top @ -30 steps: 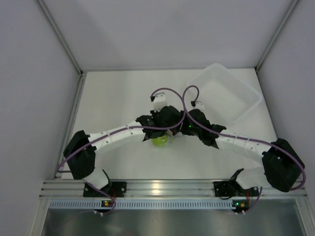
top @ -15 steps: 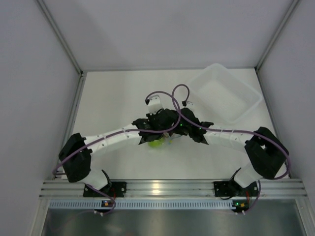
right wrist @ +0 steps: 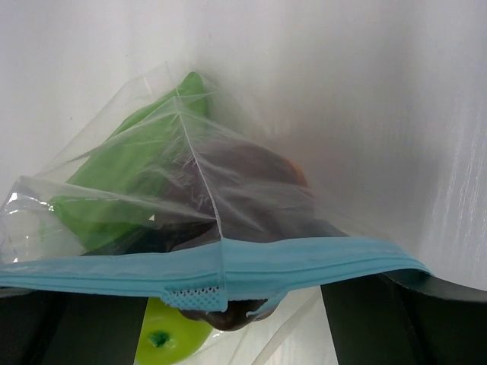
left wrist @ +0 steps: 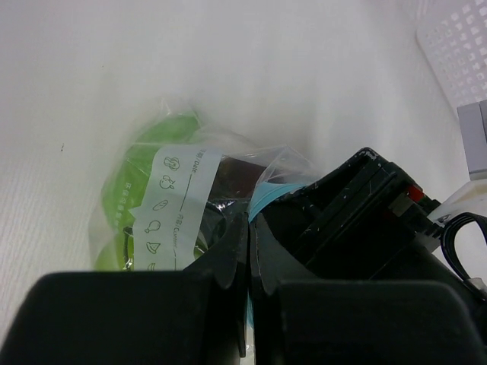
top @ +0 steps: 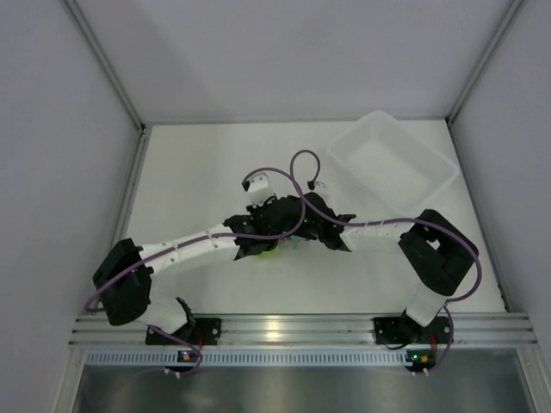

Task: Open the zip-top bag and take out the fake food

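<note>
The zip-top bag is clear and crinkly, and its light blue zipper strip runs across the right wrist view. Inside lies the fake food: an elongated green fruit, a dark red-brown one and a yellow-green apple. My right gripper is open, its fingers standing wide on either side of the strip. My left gripper is shut on the bag's edge beside the blue strip. From above, both grippers meet over the bag and hide most of it.
A white translucent tray stands at the back right of the table; its perforated wall shows in the left wrist view. The black body of the right gripper sits close against my left fingers.
Both grippers and the bag have shifted left and toward the near edge. The right arm has folded at the elbow, and its jaws have spread wider.
</note>
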`<state>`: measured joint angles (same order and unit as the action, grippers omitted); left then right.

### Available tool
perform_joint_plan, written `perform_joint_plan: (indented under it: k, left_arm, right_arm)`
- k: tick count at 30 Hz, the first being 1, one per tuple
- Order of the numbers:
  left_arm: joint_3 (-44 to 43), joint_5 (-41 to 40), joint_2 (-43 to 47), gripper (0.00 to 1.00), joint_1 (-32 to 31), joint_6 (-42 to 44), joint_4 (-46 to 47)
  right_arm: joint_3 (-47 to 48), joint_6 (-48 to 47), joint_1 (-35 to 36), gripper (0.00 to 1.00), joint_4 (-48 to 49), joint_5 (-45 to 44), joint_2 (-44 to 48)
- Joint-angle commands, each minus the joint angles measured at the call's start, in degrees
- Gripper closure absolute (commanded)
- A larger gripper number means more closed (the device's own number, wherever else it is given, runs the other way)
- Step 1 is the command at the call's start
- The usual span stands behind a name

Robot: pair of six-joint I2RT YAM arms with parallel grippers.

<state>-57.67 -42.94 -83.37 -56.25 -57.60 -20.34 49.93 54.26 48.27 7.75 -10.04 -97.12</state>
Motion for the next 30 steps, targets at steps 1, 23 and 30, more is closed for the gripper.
perform_joint_plan:
  k: [1,23,30]
  left_arm:
    - [0.89,0.13,2.34,1.0,-0.53,-1.11,4.51]
    - [4.85,1.45,4.1,1.0,-0.27,0.39,6.71]
    - [3.97,1.1,2.51,1.0,0.7,1.35,6.63]
  right_arm:
    - [0.52,0.32,0.86,0.21,-0.45,-3.05,-3.24]
    - [2.37,-5.39,-0.55,0.42,0.33,-5.43,-5.63]
    - [1.48,-10.22,0.42,0.47,-1.94,-5.51,2.18]
